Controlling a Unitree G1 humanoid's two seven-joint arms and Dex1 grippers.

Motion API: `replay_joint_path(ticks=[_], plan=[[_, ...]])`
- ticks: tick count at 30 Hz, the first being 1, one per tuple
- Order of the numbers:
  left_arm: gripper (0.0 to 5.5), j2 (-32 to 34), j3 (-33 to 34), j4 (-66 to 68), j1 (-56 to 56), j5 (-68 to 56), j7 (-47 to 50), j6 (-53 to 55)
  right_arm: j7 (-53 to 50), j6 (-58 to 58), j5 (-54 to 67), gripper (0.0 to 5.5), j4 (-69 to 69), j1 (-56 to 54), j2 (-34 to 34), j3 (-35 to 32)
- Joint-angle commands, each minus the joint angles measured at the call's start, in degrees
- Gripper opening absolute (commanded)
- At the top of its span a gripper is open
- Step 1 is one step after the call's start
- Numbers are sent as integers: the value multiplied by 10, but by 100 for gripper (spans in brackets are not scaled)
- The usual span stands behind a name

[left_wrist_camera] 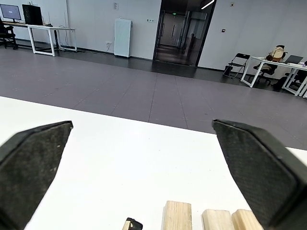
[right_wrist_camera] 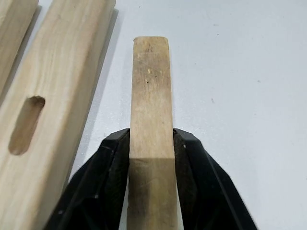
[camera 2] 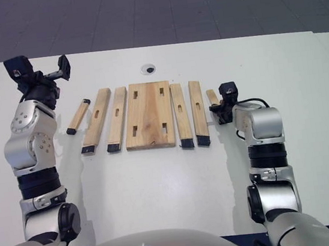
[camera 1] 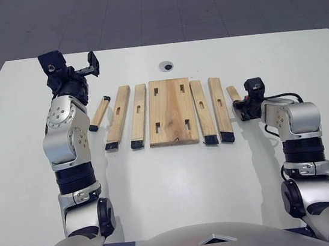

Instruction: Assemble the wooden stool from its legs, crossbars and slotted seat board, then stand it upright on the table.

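Wooden crossbar (right_wrist_camera: 150, 86) sits clamped by jaws of right gripper (right_wrist_camera: 151, 137)

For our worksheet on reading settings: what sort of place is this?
Probably an open office or lab: a desk with a monitor by the far wall, a folding chair, and wide grey tiled floor around the white table.
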Motion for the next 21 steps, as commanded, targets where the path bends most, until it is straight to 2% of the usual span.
replay_joint_path(ticks=[1, 3, 7, 10, 13, 15, 21], plan=[[540, 0, 1, 3, 1, 7, 6, 8, -5, 19, 5, 131, 23, 13, 3, -17], [540, 1, 7, 5, -1, 2, 7, 15, -14, -31, -2, 131, 13, 6, -5, -30], [540, -16, 138, -63, -56, -210, 2, 102, -1, -204, -18, 131, -39, -48, -39, -35], [540, 5, 182, -94, -98, -325, 13, 151, -2, -304, -12, 131, -100, -80, -11, -24], [540, 11, 176, -138, -115, -404, 28, 187, 13, -361, 23, 131, -163, -95, 48, 9], [540, 20, 139, -166, -107, -411, 22, 205, 19, -387, 34, 131, -184, -88, 78, 37], [540, -2, 26, -154, -57, -450, 27, 317, 20, -444, -25, 131, -194, -50, 96, 127]])
